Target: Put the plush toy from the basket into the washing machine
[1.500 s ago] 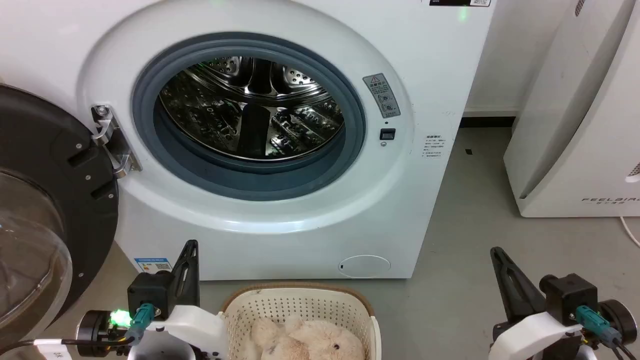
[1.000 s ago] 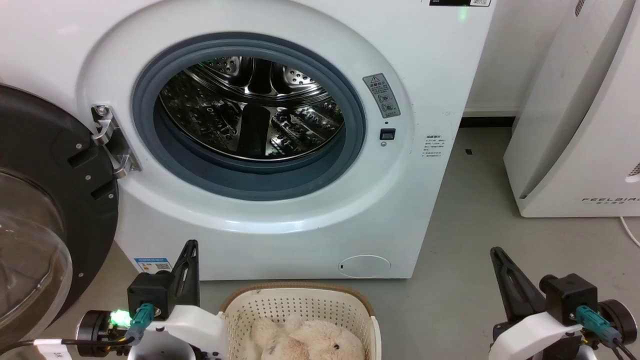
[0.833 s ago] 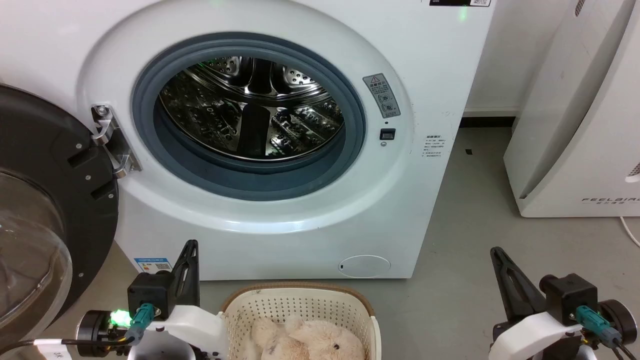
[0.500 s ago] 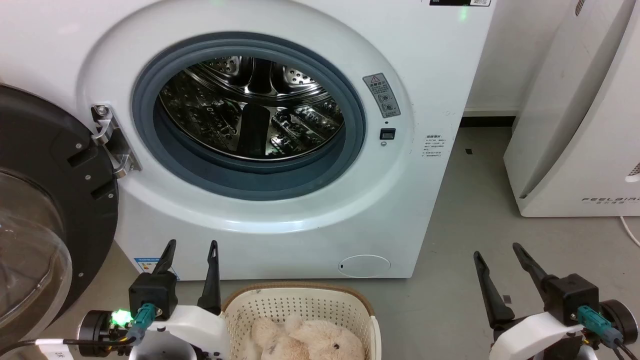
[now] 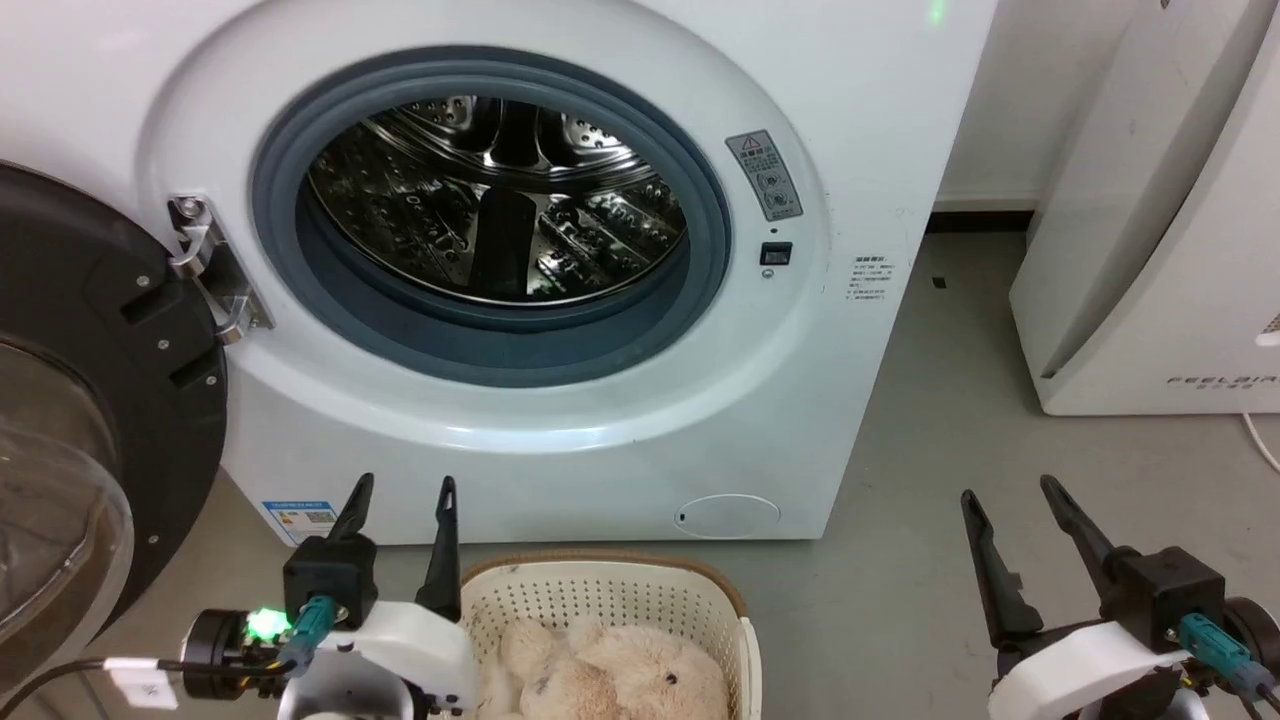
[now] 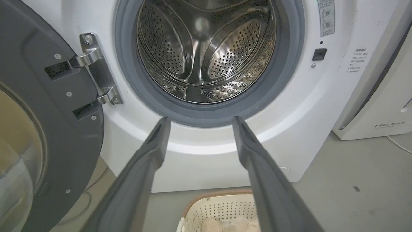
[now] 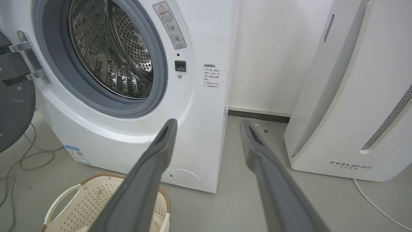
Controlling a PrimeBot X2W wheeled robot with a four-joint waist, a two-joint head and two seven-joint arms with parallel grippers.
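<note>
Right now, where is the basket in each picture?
Head view: basket, bottom middle.
Left wrist view: basket, bottom middle, cut by the edge.
Right wrist view: basket, bottom left corner.
Shared landmark: the washing machine stands just behind it.

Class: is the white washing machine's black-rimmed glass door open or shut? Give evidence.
Open: the black-rimmed glass door hangs swung left on its hinge, exposing the shiny perforated steel drum.
</note>
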